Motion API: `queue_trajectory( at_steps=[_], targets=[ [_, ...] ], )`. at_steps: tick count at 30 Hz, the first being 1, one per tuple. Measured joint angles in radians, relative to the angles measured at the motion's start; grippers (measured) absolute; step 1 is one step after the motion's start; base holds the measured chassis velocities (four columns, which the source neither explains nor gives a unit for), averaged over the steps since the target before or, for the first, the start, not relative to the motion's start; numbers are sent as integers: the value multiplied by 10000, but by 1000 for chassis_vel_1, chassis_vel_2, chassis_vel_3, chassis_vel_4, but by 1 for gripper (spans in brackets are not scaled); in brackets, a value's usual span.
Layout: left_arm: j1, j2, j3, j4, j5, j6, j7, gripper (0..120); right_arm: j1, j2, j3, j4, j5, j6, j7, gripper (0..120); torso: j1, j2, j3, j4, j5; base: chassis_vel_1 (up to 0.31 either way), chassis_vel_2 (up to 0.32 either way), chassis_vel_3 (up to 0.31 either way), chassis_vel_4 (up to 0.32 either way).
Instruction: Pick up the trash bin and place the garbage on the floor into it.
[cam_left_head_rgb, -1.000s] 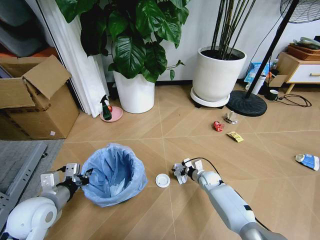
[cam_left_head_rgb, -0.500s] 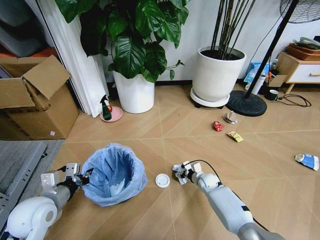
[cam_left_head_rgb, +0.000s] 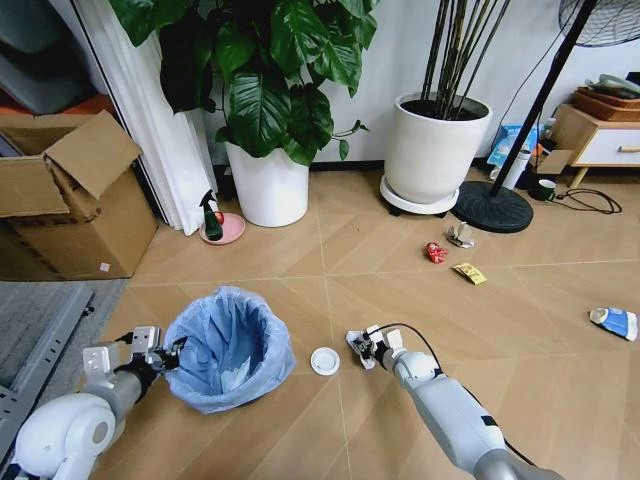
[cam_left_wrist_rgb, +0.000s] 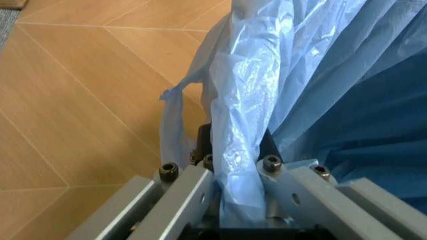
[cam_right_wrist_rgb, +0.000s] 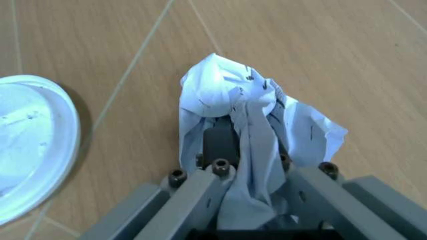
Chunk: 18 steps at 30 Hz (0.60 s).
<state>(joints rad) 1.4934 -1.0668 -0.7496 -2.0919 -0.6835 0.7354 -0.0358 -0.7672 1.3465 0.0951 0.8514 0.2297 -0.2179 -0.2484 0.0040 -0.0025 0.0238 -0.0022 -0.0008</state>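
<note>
Trash bin (cam_left_head_rgb: 229, 348) is the reference: dark bin with blue liner, on the floor and unmoved over the last second. Left gripper (cam_left_head_rgb: 168, 355) stays at the bin's left rim, jaws nearly closed, pinching the liner fold (cam_left_wrist_rgb: 241, 150). Right gripper (cam_left_head_rgb: 364, 345) has dropped lower and drawn back slightly, to the right of the bin past the white disc (cam_left_head_rgb: 325, 361); its jaws are clamped on a crumpled white tissue (cam_right_wrist_rgb: 248, 125) low over the floor. Judgement: first piece grasped, carry to the bin pending. Red wrapper (cam_left_head_rgb: 436, 253) and yellow wrapper (cam_left_head_rgb: 470, 273) lie far right of the bin, untouched.
</note>
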Motion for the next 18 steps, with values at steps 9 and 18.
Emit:
queue_trajectory(
  at_steps=[9, 18],
  targets=[
    [9, -15, -2, -8, 46, 0, 29, 0, -88, -62, 186, 74, 84, -16, 77, 0, 0, 0, 1, 1, 1, 0, 0, 0, 0],
    [-26, -13, 12, -20, 57, 0, 41, 0, 140, -231, 424, 1348, 1574, -502, 545, 0, 0, 0, 1, 1, 0, 0, 0, 0, 0]
  ],
)
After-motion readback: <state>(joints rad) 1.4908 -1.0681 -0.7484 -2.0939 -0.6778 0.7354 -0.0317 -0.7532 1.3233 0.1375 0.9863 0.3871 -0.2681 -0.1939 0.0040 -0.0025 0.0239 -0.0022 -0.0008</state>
